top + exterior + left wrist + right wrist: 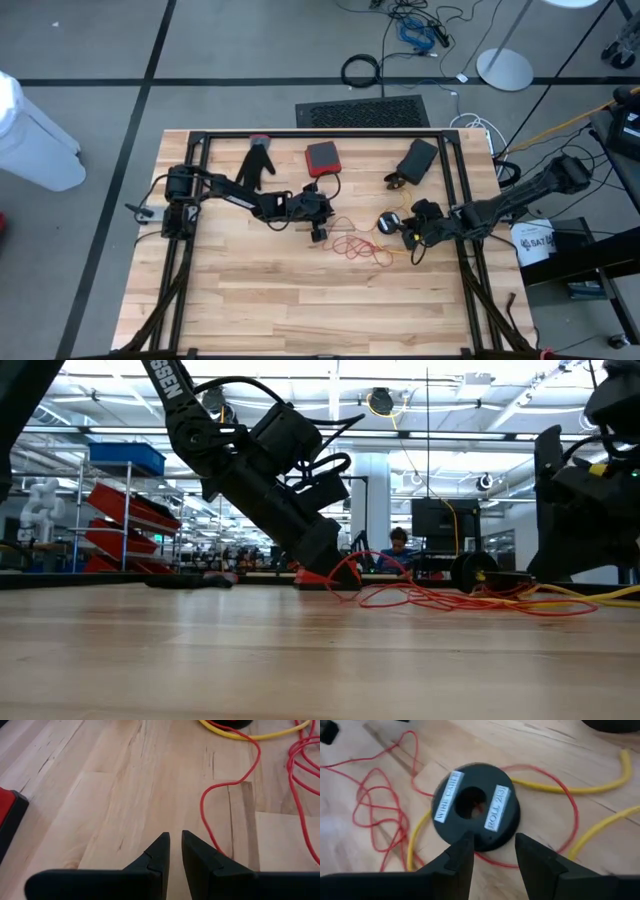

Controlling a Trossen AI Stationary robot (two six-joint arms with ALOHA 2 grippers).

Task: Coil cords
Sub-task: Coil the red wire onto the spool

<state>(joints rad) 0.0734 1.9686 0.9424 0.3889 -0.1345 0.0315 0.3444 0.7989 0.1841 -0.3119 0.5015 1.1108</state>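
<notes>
Two dark arms are seen over a wooden desk [300,300] in the high view, the left one reaching in from the frame's left, the right one from its right. The left gripper [318,232] is held just left of centre, its fingers [159,851] nearly closed with only a thin slit between them and nothing held; bare wood lies under the tips. A thin red cord [355,243] is spread in loose, tangled loops at the centre of the desk, just right of that gripper, and one strand is seen beside the finger in the left wrist view. The right gripper [412,238] is placed right of centre, its fingers [462,855] parted and hovering just over a black spool [476,806] labelled "WIRE CABLE" and "ROLL 2/3". A yellow cord [580,787] is curved around and beyond that spool. Along the upper edge of the desk, a black glove [258,162], a red case [322,158] and a black pouch [417,160] are laid out.
</notes>
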